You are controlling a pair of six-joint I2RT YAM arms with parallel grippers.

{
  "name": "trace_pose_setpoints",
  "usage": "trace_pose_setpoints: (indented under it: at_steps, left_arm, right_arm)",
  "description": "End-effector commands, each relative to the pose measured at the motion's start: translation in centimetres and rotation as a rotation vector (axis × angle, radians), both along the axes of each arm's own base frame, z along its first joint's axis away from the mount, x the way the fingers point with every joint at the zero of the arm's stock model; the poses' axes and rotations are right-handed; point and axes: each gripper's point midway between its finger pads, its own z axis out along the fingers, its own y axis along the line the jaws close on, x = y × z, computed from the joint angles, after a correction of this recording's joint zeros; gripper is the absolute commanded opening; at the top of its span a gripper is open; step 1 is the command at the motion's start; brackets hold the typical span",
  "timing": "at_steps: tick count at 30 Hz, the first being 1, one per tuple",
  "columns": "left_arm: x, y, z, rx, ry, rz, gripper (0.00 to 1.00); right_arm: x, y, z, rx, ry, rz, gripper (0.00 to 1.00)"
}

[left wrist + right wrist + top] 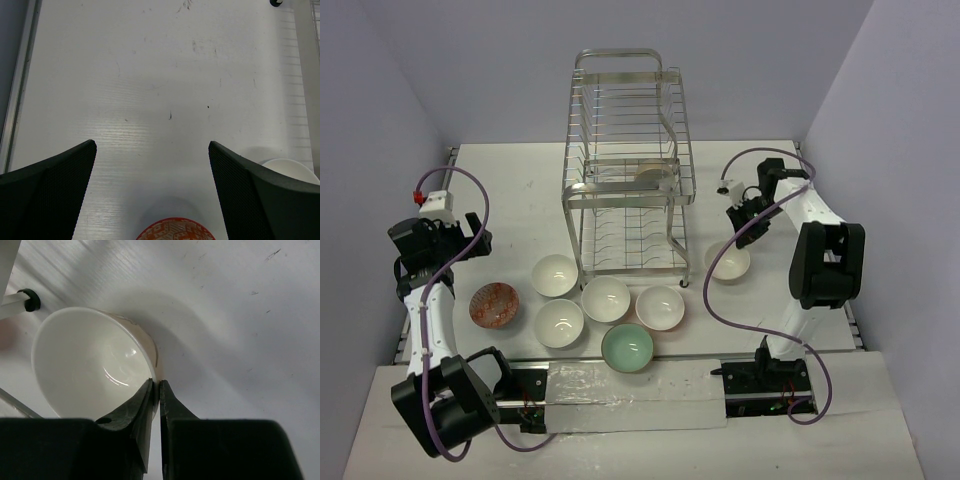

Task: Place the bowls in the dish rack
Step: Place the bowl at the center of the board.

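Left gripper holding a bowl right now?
No. The left gripper stands wide open above the table, its fingers clear of the orange-red bowl below.

Bowl [90,365] rim is sitting btwn R gripper [156,385] fingers, body lying left of them, rack foot [30,300] beyond. Second bowl [175,231] is lying btwn L gripper [151,143] fingers, third bowl [292,167] outside rt finger.

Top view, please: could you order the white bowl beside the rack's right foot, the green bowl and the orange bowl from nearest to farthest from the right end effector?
1. White bowl, right of the rack, at the fingertips of the right end effector.
2. Green bowl, near centre front.
3. Orange bowl, far left.
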Motion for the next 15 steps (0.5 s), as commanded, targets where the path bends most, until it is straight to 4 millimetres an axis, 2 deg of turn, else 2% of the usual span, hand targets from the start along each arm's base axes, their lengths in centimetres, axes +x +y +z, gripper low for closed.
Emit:
trace_pose_setpoints:
  at_steps: [1, 8, 9, 15]
  left_arm:
    - [0.0, -0.3, 0.9, 0.022, -0.038, -0.026, 0.99]
    - [0.1, -0.2, 0.9, 0.022, -0.041, -0.028, 0.99]
    - [0.2, -0.2, 0.9, 0.022, -0.040, -0.028, 0.99]
    - [0.1, -0.2, 0.9, 0.022, -0.039, -0.024, 0.99]
  right_arm:
    - [-0.5, -0.7, 1.2, -0.028, 0.022, 0.012, 0.15]
    - [-1.7, -0.7, 0.6, -0.027, 0.041, 0.034, 0.22]
    - [-1.7, -0.6, 0.5, -0.026, 0.042, 0.035, 0.27]
    - [-2.0, -0.9, 0.3, -0.041, 0.088, 0.042, 0.31]
